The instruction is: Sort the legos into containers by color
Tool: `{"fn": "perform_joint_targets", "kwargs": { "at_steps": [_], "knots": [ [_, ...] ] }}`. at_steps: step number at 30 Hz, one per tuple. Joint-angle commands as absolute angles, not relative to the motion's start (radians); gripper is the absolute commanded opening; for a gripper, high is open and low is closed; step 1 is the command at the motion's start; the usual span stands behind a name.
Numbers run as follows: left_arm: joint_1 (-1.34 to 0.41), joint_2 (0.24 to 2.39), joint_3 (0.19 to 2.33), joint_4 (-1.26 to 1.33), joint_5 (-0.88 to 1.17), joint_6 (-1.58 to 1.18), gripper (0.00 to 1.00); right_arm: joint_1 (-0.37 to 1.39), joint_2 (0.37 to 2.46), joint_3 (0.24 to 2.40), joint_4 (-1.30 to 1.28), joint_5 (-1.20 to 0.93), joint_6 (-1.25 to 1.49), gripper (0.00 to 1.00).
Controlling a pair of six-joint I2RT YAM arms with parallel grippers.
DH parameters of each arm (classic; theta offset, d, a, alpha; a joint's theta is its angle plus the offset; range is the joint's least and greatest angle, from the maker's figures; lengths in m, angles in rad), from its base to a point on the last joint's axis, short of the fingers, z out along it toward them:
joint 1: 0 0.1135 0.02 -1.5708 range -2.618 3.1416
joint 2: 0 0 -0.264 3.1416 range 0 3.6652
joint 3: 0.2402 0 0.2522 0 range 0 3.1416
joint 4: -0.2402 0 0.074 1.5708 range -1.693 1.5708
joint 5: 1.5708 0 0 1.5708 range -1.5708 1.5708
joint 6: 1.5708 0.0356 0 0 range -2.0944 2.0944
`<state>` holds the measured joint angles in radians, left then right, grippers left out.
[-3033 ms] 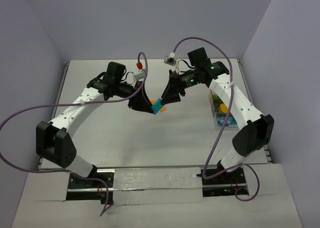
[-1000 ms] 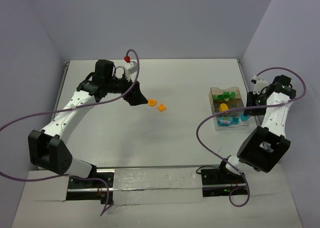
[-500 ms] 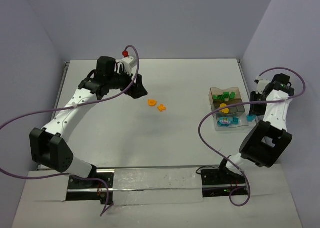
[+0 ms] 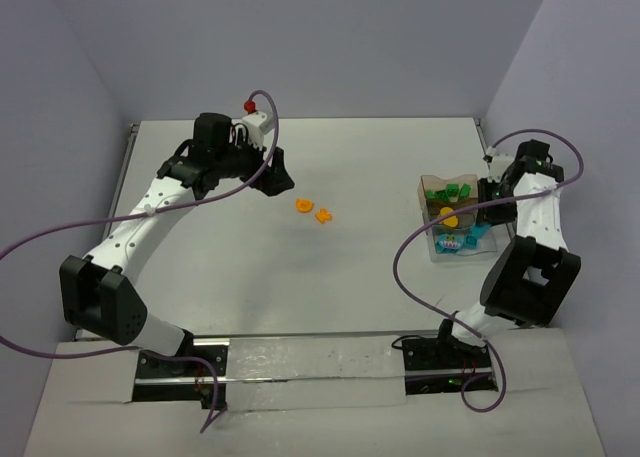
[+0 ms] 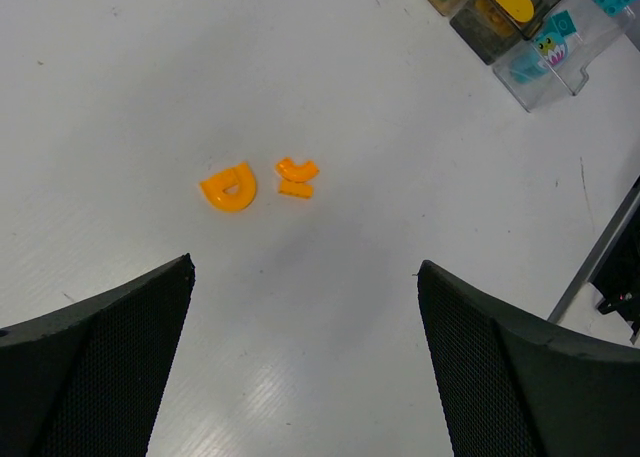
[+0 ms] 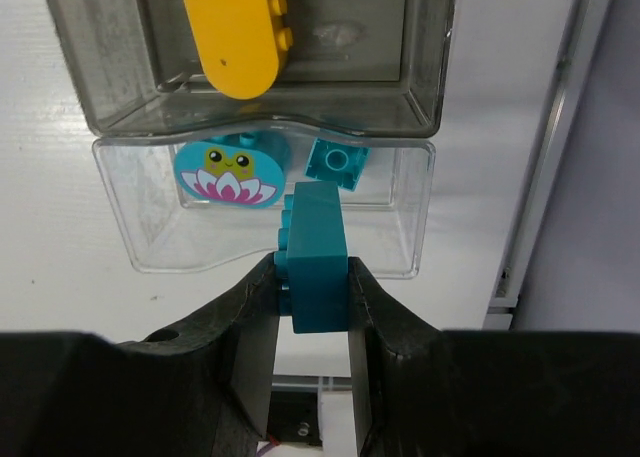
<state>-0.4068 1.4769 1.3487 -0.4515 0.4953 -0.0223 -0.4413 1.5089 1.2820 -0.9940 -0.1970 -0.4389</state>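
Two orange legos [image 4: 303, 205] [image 4: 324, 216] lie apart on the white table; the left wrist view shows them as a curved piece [image 5: 229, 187] and a smaller piece [image 5: 296, 176]. My left gripper [image 4: 275, 182] [image 5: 305, 267] hovers open beside them, holding nothing. The containers stand in a row at the right: a tan-brown one [image 4: 430, 184] with green legos [image 4: 450, 191], a smoky one [image 6: 420, 67] with a yellow oval brick [image 6: 235, 27], and a clear one [image 6: 410, 217] with a teal lotus piece [image 6: 232, 167] and a small teal brick [image 6: 337, 162]. My right gripper [image 6: 312, 262] [image 4: 488, 217] is shut on a teal brick [image 6: 318, 247] over the clear container's near rim.
A red ball [image 4: 248, 106] tips the purple cable on the left wrist. The table's metal edge rail [image 6: 520, 227] runs just right of the containers. A purple cable [image 4: 410, 247] loops down in front of the containers.
My right gripper has swung in from the table's right edge to the clear container, still holding the teal brick. The left gripper drew back from the orange legos, then stayed still.
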Motion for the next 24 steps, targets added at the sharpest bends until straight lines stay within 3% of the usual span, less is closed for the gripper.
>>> {"fn": "perform_joint_targets", "kwargs": {
  "at_steps": [1,12,24],
  "knots": [
    [-0.413,1.482,1.35,-0.404,0.474,-0.021,0.99,-0.411,1.519,1.248,-0.918,-0.131,-0.371,0.0],
    [-0.413,1.494,1.353,-0.397,0.466,-0.027,0.99,-0.374,1.505,1.192,-0.83,0.036,-0.321,0.0],
    [-0.413,1.503,1.364,-0.4,0.46,-0.021,0.99,-0.365,1.516,1.167,-0.789,0.091,-0.31,0.08]
  ]
}}
